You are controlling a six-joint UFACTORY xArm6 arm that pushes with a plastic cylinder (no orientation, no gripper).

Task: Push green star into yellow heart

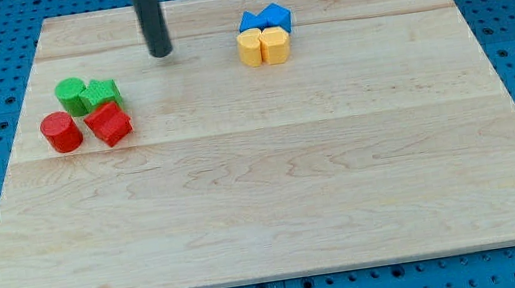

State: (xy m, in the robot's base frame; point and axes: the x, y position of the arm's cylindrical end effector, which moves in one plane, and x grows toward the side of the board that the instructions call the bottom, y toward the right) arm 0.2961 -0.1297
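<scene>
The green star (102, 94) lies at the view's left, touching a green cylinder (71, 93) on its left and a red star (109, 123) below it. The yellow heart (275, 45) lies at the view's top centre, touching a yellow block (251, 47) on its right. My tip (160, 53) rests on the board between the two groups, up and to the right of the green star and apart from it.
A red cylinder (61, 131) sits left of the red star. Two blue blocks (265, 19) sit just above the yellow pair. The wooden board (276, 202) lies on a blue pegboard; its top edge is near the blue blocks.
</scene>
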